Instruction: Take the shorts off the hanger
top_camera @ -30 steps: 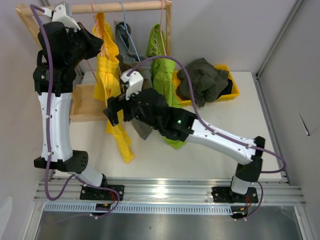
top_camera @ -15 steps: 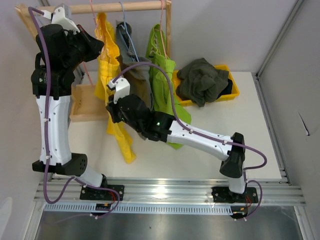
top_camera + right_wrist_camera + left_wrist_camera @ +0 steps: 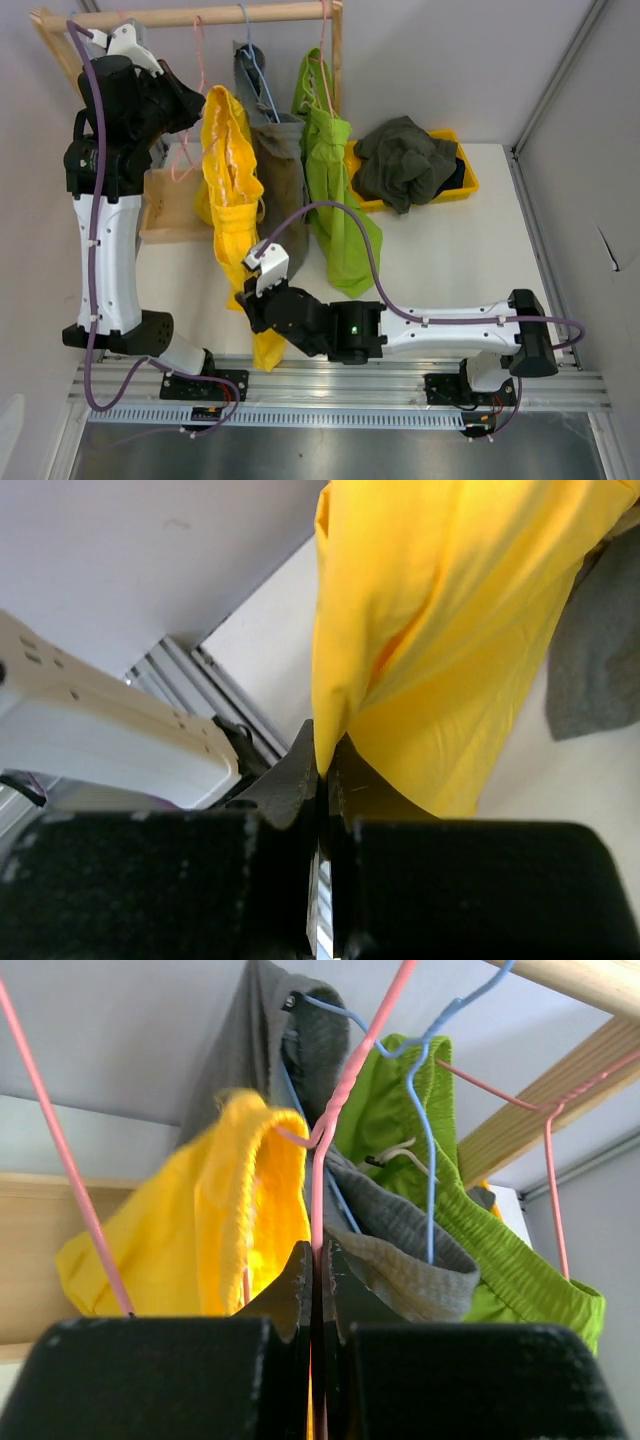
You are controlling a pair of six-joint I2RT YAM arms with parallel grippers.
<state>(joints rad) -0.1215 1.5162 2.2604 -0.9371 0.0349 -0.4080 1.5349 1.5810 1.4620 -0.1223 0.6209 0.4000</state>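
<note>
The left gripper [image 3: 192,100] stands high at 10 o'clock in the top view, just under the wooden rail [image 3: 260,13]. In the left wrist view its jaws are pressed together on the thin wire of a pink hanger [image 3: 350,1060], with no gap between them.

The yellow shorts [image 3: 230,190] hang from 11 o'clock down to 7 o'clock, just beside this hanger, and the open waistband is at the top. Whether the waistband rests on the pink wire, I cannot tell.

The right arm lies low over the table [image 3: 450,270], and the right gripper [image 3: 250,302] is at 7 o'clock, at the lower part of the yellow cloth. In the right wrist view its fingers [image 3: 300,770] are closed tight on a fold of the yellow leg, and the cloth rises from them toward 1 o'clock.

The mid grey shorts [image 3: 280,190] hang at 12 o'clock on a blue hanger [image 3: 255,60] and touch the yellow pair on its 3 o'clock side. The lime green shorts [image 3: 335,200] hang next to them on a second pink hanger [image 3: 322,60], and their leg reaches down onto the table.

The dark olive-grey shorts [image 3: 400,160] lie crumpled in a yellow bin [image 3: 468,180] at 1 o'clock, well apart from both grippers. A wooden tray [image 3: 165,210] sits at 9 o'clock, behind the left arm.
</note>
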